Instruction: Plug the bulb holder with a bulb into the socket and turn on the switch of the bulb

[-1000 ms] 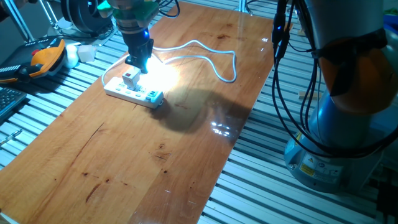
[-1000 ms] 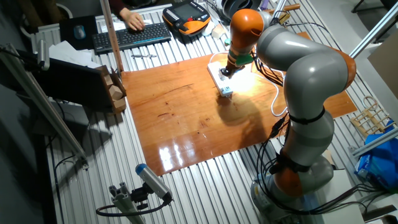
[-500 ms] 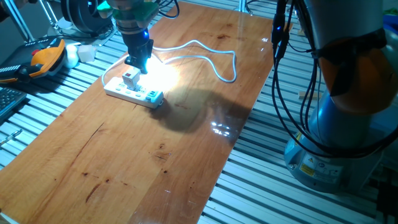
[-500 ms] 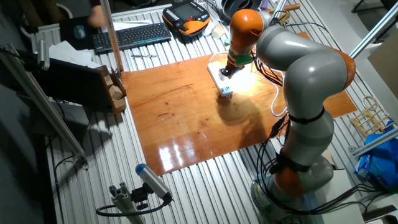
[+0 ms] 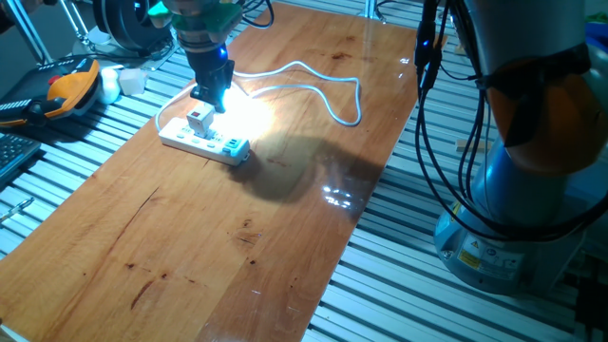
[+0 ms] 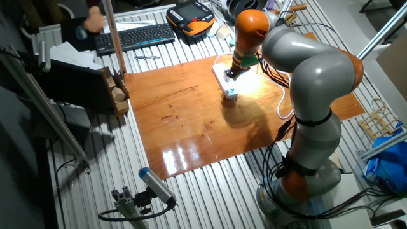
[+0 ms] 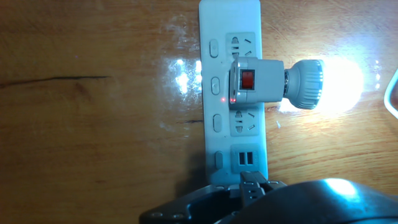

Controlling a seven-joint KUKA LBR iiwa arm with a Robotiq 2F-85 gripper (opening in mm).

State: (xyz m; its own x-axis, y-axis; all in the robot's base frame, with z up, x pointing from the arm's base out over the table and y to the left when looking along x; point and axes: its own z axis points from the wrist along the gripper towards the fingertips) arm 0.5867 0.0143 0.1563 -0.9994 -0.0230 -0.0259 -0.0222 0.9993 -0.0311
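The bulb holder (image 7: 264, 81) sits plugged into the socket (image 7: 229, 18), a long white power strip lying on the wooden board. Its red switch (image 7: 247, 80) faces up, and the bulb (image 7: 339, 84) at its right end glows brightly. A small red light shows on the strip beside the holder. My gripper (image 7: 252, 180) hovers just above the holder (image 5: 199, 120) and the strip (image 5: 204, 142), fingers together and holding nothing. From the other side the gripper (image 6: 230, 72) hangs over the strip (image 6: 227, 83) in the glow.
The strip's white cable (image 5: 323, 81) loops across the board's far side. A keyboard (image 6: 133, 36), an orange teach pendant (image 6: 191, 18) and a person's hand (image 6: 94, 19) lie beyond the board. The robot's base (image 6: 305, 165) stands at the board's edge.
The arm, holder and strip have not moved and the bulb stays lit. Only the person's hand by the keyboard has shifted to the left.
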